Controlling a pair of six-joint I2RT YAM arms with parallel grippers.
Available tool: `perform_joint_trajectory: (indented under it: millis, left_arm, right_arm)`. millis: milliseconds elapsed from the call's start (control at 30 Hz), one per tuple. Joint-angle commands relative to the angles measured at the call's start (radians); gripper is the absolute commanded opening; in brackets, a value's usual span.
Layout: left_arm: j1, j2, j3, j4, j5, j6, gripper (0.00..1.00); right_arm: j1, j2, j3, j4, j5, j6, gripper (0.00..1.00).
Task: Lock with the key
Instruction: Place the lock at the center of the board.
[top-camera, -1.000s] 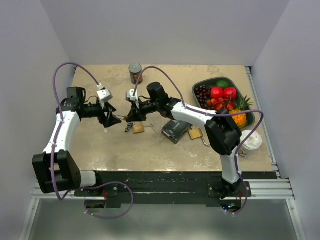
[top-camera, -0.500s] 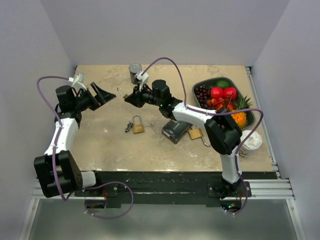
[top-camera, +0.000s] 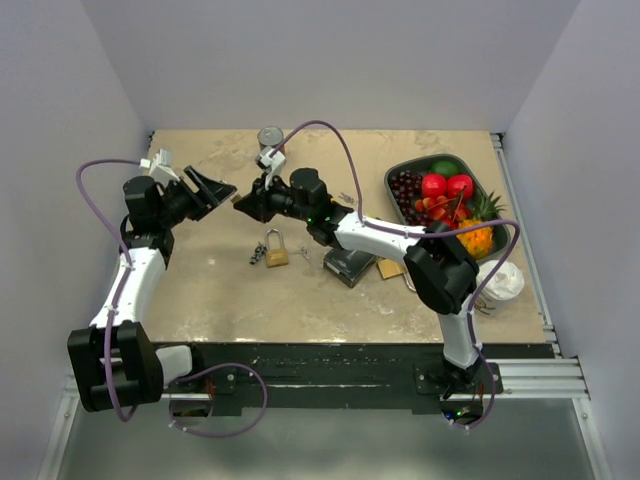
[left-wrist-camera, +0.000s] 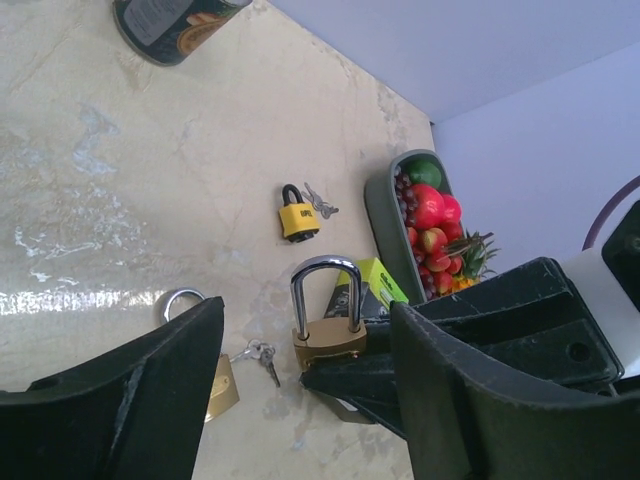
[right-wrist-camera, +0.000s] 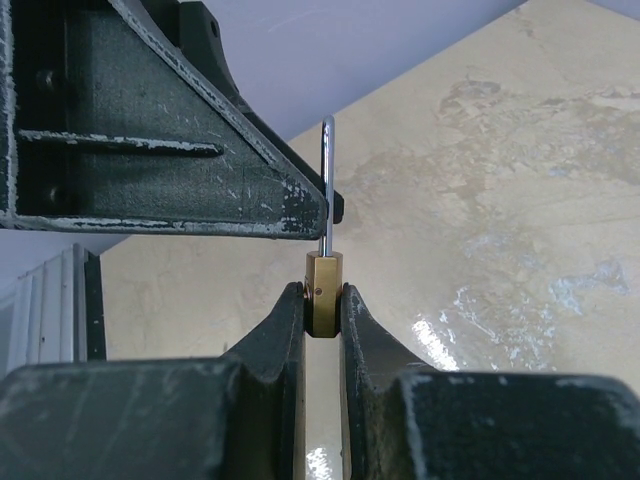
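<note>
My right gripper (right-wrist-camera: 322, 310) is shut on the body of a brass padlock (right-wrist-camera: 323, 290), held up in the air with its steel shackle pointing away. The same padlock (left-wrist-camera: 328, 338) shows in the left wrist view, between the spread fingers of my left gripper (left-wrist-camera: 308, 315), which is open and touches nothing. From above, the left gripper (top-camera: 215, 190) faces the right gripper (top-camera: 245, 205) closely at the back left. A small bunch of keys (top-camera: 258, 255) lies on the table beside a second brass padlock (top-camera: 276, 252). No key is in either gripper.
A can (top-camera: 270, 142) stands at the back. A fruit tray (top-camera: 400, 172) sits at the right, with a white object (top-camera: 500, 282) near it. A dark box (top-camera: 350, 265) and another brass padlock (top-camera: 390, 268) lie mid-table. A yellow padlock (left-wrist-camera: 297, 218) with keys (left-wrist-camera: 322, 203) lies farther off.
Both grippers rose a little higher above the table. The right one lifted the padlock and moved left to the left gripper, which swung up to the back left and has narrowed slightly.
</note>
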Motion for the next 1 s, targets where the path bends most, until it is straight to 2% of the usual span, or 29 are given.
perform_joint_trajectory:
  millis: [0,100,200,467,567,667,767,833,867,933,967]
  left_arm:
    - [-0.011,-0.012,-0.004,0.046,-0.054,-0.008,0.64]
    - [-0.017,-0.009,-0.012,0.050,-0.058,-0.011,0.53]
    - [-0.020,-0.010,-0.010,0.057,-0.060,-0.007,0.47]
    - [-0.025,-0.012,-0.018,0.057,-0.060,-0.004,0.49]
    - [-0.027,-0.012,-0.018,0.051,-0.068,-0.004,0.45]
    - [-0.030,-0.015,-0.018,0.038,-0.074,0.007,0.35]
    - [-0.031,-0.016,-0.018,0.029,-0.085,0.007,0.22]
    - [-0.031,-0.018,-0.016,0.018,-0.089,0.013,0.07]
    - [-0.031,-0.020,-0.012,0.006,-0.094,0.021,0.02]
    - [-0.031,-0.024,0.001,-0.067,-0.135,0.062,0.00]
    - [-0.028,-0.023,0.017,-0.086,-0.149,0.087,0.00]
  right_arm:
    - [0.007,0.006,0.033,0.081,0.030,0.022,0.00]
    - [0.013,0.006,0.032,0.083,0.031,0.019,0.00]
    - [0.017,0.006,0.027,0.081,0.033,0.018,0.00]
    - [0.025,0.012,0.027,0.077,0.036,0.006,0.00]
    - [0.027,0.014,0.032,0.072,0.036,0.004,0.00]
    - [0.028,0.015,0.032,0.069,0.037,0.004,0.00]
    - [0.028,0.012,0.028,0.067,0.025,-0.002,0.00]
    - [0.030,0.009,0.022,0.067,0.016,-0.004,0.00]
    - [0.028,0.006,0.019,0.064,0.010,-0.004,0.15]
    - [0.027,-0.006,0.006,0.045,-0.010,-0.001,0.47]
    - [0.019,-0.015,-0.001,0.034,-0.018,-0.002,0.66]
